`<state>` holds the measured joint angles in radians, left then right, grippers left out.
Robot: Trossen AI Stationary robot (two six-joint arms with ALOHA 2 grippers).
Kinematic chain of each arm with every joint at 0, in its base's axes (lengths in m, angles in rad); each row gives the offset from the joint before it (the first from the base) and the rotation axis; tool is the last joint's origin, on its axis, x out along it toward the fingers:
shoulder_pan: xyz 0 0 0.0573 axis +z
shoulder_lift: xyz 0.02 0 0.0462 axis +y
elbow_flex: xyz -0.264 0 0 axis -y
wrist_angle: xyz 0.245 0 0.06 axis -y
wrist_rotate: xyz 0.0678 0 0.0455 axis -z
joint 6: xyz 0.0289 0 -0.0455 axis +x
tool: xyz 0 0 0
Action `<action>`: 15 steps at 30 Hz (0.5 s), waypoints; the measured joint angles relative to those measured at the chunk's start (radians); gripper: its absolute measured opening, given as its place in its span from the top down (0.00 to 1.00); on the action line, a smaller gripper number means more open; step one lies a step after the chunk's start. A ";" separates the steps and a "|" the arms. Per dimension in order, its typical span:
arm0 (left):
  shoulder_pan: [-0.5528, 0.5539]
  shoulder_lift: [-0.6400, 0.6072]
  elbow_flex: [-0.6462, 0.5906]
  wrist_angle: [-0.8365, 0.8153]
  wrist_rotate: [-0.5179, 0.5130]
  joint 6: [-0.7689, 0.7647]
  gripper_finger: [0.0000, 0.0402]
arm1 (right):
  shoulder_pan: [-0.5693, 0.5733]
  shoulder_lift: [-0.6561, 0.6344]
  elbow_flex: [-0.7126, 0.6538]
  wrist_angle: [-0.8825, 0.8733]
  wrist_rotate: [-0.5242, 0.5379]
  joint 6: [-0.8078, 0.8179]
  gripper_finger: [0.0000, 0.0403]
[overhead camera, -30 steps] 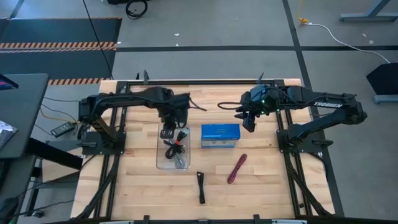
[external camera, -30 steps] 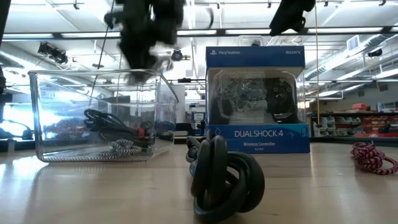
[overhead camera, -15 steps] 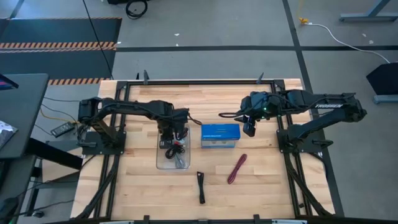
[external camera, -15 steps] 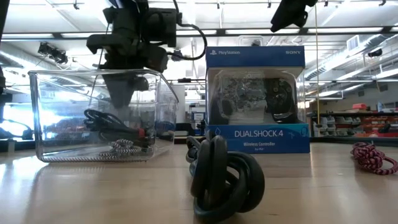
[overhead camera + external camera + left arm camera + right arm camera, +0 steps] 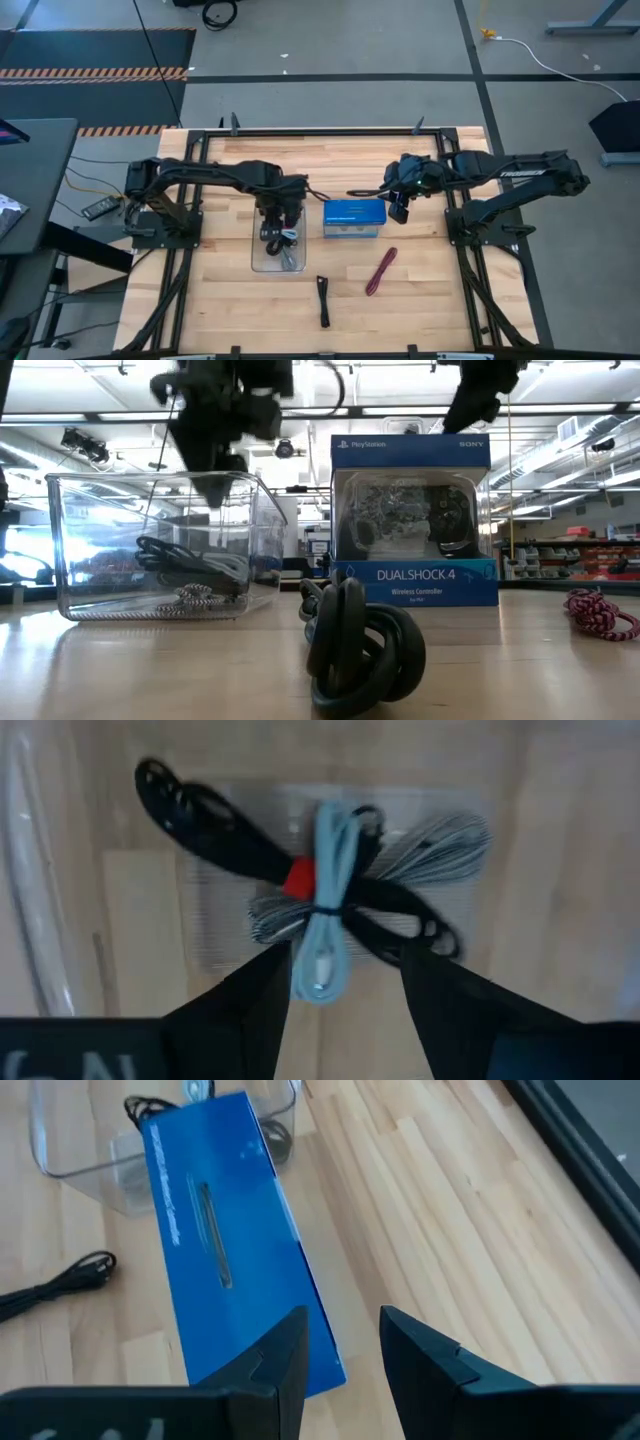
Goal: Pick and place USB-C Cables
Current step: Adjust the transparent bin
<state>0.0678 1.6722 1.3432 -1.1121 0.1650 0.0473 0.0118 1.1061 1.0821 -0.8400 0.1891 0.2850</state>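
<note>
Left gripper (image 5: 345,985) hangs over the clear tray (image 5: 257,255), fingers about half open. The light blue cable (image 5: 325,915) lies in the tray atop the black-and-red cable (image 5: 215,825). Right gripper (image 5: 335,1342) hovers above the blue box (image 5: 354,217) near the table's middle, fingers narrowly apart, empty. Black cable (image 5: 323,300) and maroon-pink cable (image 5: 381,270) lie toward the table's front edge.

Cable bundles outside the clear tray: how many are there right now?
2 in the high view: a black cable near the table's front edge, and a maroon-pink cable in front of the blue box. The others lie inside the tray.
</note>
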 joint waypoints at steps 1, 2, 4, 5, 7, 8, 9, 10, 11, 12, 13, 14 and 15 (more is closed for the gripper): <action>-0.010 0.000 0.026 -0.017 0.000 -0.012 0.52 | 0.000 0.000 -0.007 0.000 -0.002 0.005 0.68; -0.021 0.000 0.050 -0.026 0.000 -0.024 0.52 | 0.000 0.000 -0.013 -0.001 -0.007 0.009 0.68; -0.052 0.000 0.093 -0.037 0.005 -0.067 0.53 | 0.000 0.000 -0.022 0.000 -0.014 0.012 0.68; -0.071 0.000 0.110 -0.039 0.022 -0.085 0.54 | 0.000 0.000 -0.025 0.001 -0.017 0.012 0.68; -0.115 0.000 0.133 -0.036 0.072 -0.124 0.55 | 0.000 0.000 -0.029 -0.001 -0.018 0.012 0.68; -0.141 0.000 0.139 -0.031 0.094 -0.145 0.55 | 0.000 0.000 -0.029 -0.001 -0.018 0.012 0.68; -0.171 0.000 0.141 -0.023 0.110 -0.164 0.55 | 0.000 0.000 -0.029 0.000 -0.018 0.012 0.68; -0.199 0.000 0.142 -0.017 0.117 -0.181 0.55 | 0.000 0.000 -0.029 0.000 -0.018 0.012 0.68; -0.231 0.000 0.142 -0.016 0.117 -0.203 0.56 | 0.000 0.000 -0.029 0.000 -0.018 0.012 0.68; -0.260 0.000 0.142 -0.016 0.117 -0.224 0.56 | 0.000 0.000 -0.029 -0.001 -0.019 0.012 0.68; -0.289 0.000 0.142 -0.014 0.117 -0.234 0.56 | 0.000 0.000 -0.029 -0.001 -0.019 0.012 0.68; -0.317 0.000 0.142 -0.008 0.109 -0.249 0.56 | 0.000 0.000 -0.029 -0.001 -0.020 0.012 0.68; -0.346 0.000 0.141 0.004 0.085 -0.268 0.56 | 0.000 0.000 -0.029 -0.001 -0.028 0.012 0.68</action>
<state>-0.2785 1.6722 1.4845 -1.1084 0.2502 -0.2202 0.0120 1.1061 1.0527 -0.8406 0.1613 0.2970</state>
